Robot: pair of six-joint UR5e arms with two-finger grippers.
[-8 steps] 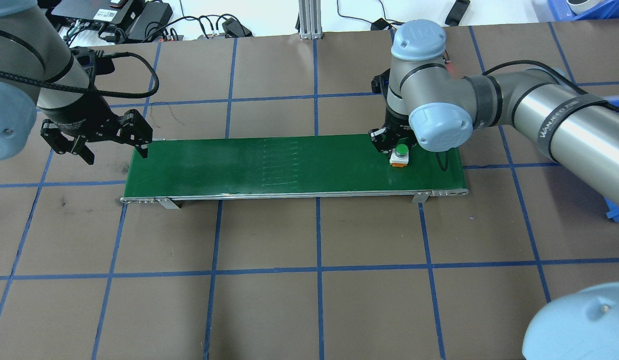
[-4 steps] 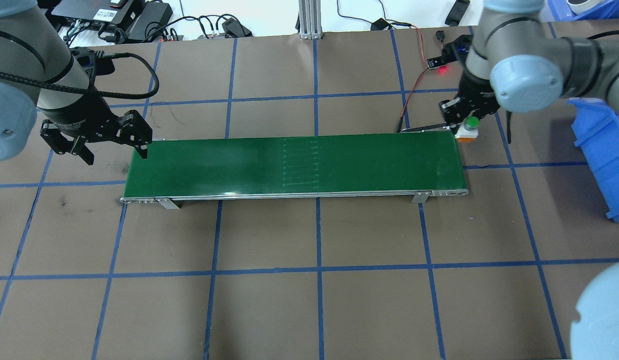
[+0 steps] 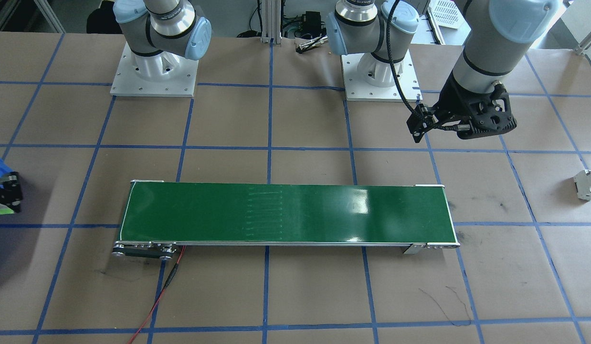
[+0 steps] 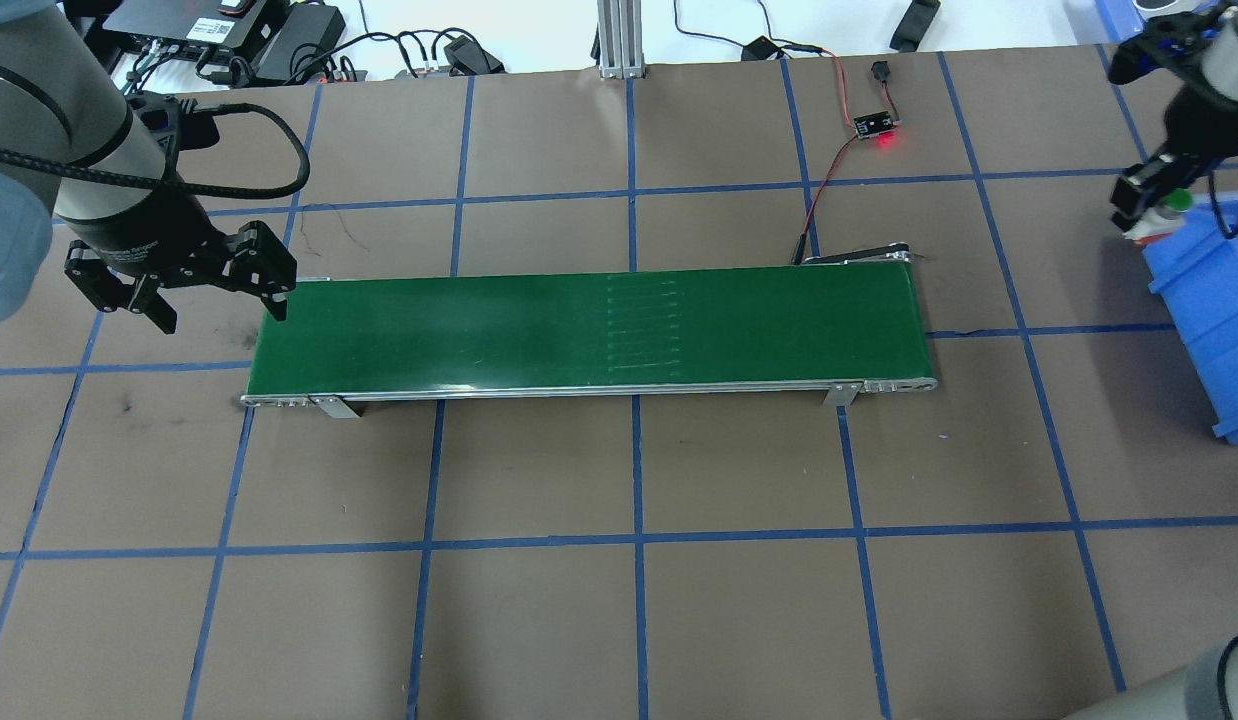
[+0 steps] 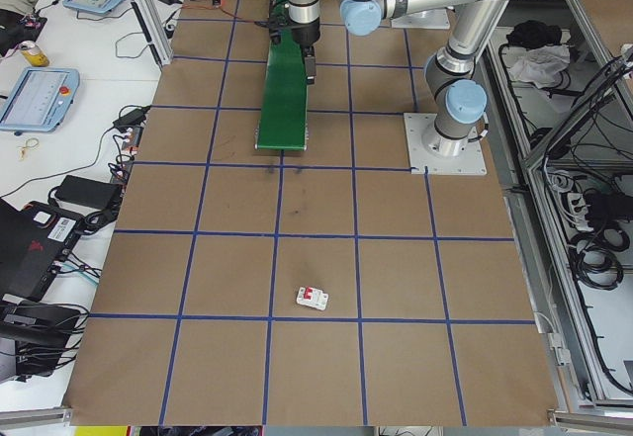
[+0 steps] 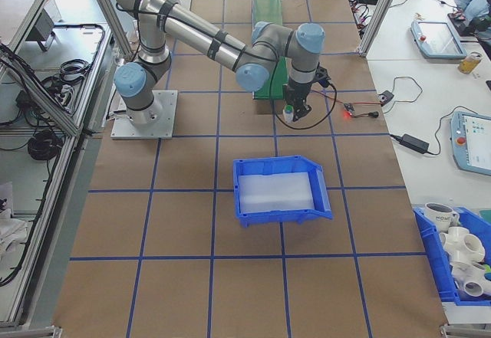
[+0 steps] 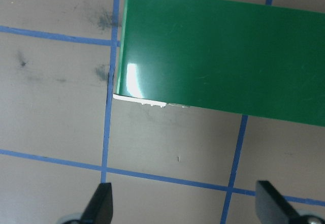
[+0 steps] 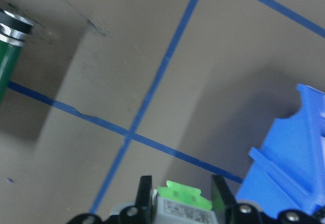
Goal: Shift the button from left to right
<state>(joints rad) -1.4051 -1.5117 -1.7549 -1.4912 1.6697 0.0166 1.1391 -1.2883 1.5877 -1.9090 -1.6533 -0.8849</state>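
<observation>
The button (image 8: pixel 183 201), with a green cap, a white-grey body and a light green base, is clamped between the fingers of my right gripper (image 8: pixel 184 206). The overhead view shows that gripper (image 4: pixel 1147 212) and the button (image 4: pixel 1172 205) in the air past the right end of the green conveyor belt (image 4: pixel 579 330), beside the rim of the blue bin (image 4: pixel 1204 300). My left gripper (image 4: pixel 222 308) hangs open and empty at the belt's left end. Its fingertips (image 7: pixel 103 203) frame bare table in the left wrist view.
A white breaker with red marks (image 3: pixel 589 185) lies on the table far to my left. A small board with a red light (image 4: pixel 876 127) and its wires sit behind the belt's right end. Blue tape lines grid the brown table.
My right arm has lifted the button off the belt's right end and carried it right, to the blue bin's edge. The left gripper has barely moved.
</observation>
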